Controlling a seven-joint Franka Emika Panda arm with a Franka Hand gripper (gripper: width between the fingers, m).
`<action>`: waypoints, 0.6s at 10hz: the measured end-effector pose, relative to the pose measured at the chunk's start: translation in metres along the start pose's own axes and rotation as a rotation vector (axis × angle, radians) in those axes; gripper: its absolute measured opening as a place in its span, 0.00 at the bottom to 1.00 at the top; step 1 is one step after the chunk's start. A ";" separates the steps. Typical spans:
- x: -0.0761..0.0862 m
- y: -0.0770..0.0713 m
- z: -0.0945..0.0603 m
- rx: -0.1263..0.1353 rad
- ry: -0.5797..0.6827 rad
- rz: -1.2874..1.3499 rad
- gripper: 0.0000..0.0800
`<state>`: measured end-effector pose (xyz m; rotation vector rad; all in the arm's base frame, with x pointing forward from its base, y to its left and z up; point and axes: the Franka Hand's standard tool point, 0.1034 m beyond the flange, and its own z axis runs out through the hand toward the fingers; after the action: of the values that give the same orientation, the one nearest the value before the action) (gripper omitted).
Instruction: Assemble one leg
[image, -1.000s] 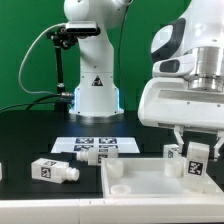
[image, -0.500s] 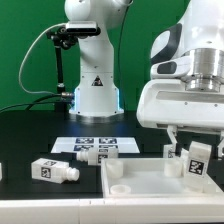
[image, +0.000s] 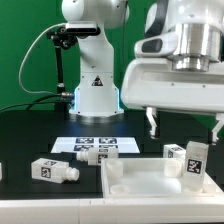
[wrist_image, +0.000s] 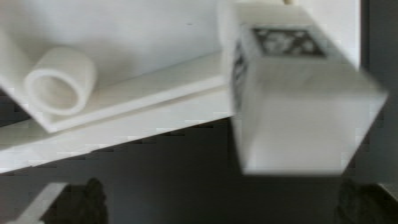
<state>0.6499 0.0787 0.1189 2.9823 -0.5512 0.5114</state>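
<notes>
A white leg with square tags stands slightly tilted at the near right corner of the white square panel, on the exterior view's right. My gripper is open and empty, raised above this leg, its fingers spread to either side and not touching it. In the wrist view the same leg stands between and beyond my dark fingertips, my gripper holds nothing, and the panel shows a round corner socket.
Another leg lies just behind the panel. Two more legs lie on the black table at the exterior view's left, near the marker board. The robot base stands behind.
My gripper was down around the leg at the panel corner; it has let go and risen up and to the exterior view's left, leaving the leg standing there.
</notes>
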 end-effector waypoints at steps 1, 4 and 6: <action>0.006 0.004 -0.001 0.013 -0.083 0.044 0.81; 0.009 -0.007 -0.002 0.036 -0.231 0.105 0.81; 0.006 -0.015 -0.003 0.042 -0.233 0.112 0.81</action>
<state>0.6593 0.0909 0.1233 3.0852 -0.7377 0.1835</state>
